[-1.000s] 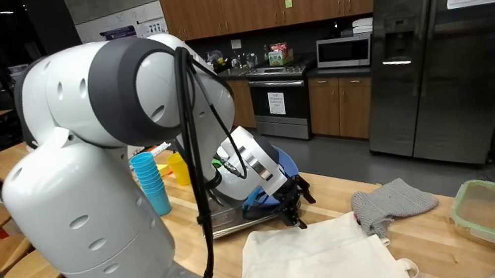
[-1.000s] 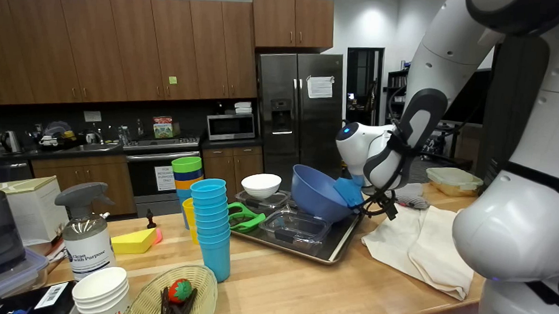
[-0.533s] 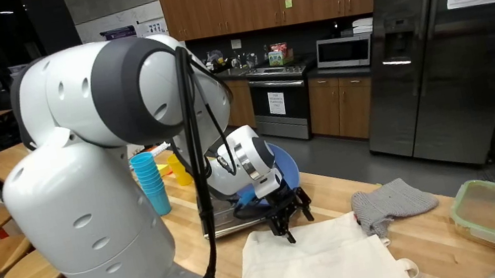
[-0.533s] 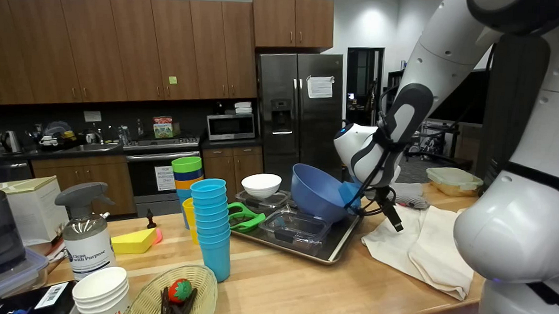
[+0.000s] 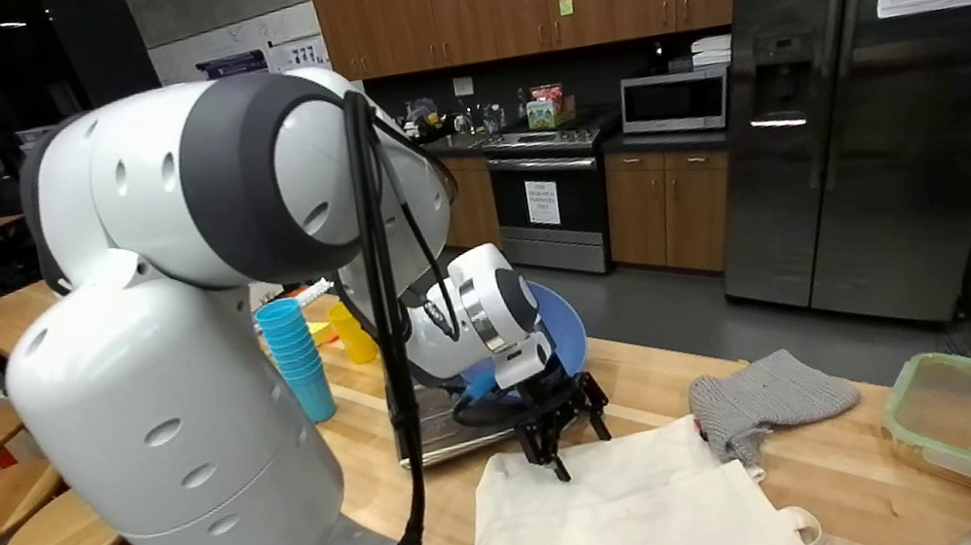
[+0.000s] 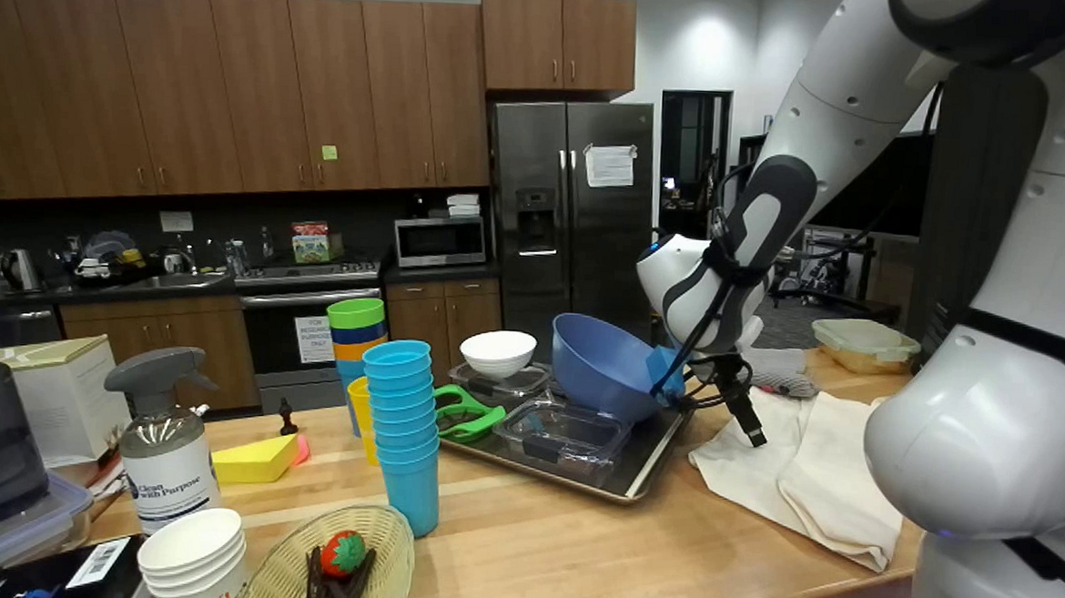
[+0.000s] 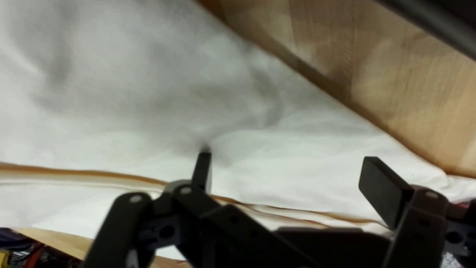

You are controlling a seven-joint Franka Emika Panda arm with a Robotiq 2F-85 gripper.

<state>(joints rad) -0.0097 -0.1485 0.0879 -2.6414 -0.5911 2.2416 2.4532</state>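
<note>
We've blk. two-fingered claw point(image 7: 288, 163) spread wide, released, dir. above flat cream fabric bag point(image 5: 628, 535), contact unclear. Near claw: tilted round blue bowl point(image 6: 592, 370); farther off, gray knit cloth point(image 5: 774, 402).

Franka Panda arm point(image 5: 164, 415) bent, Robotiq gripper point(image 7: 287, 158) spread wide.
In an exterior view: elbow point(image 5: 253, 178) upper left, wrist point(image 5: 491, 306) near centre, gripper pointing down. Wrist view: black fingers point(image 7: 385, 190) well apart, at lower centre and lower right.
</note>
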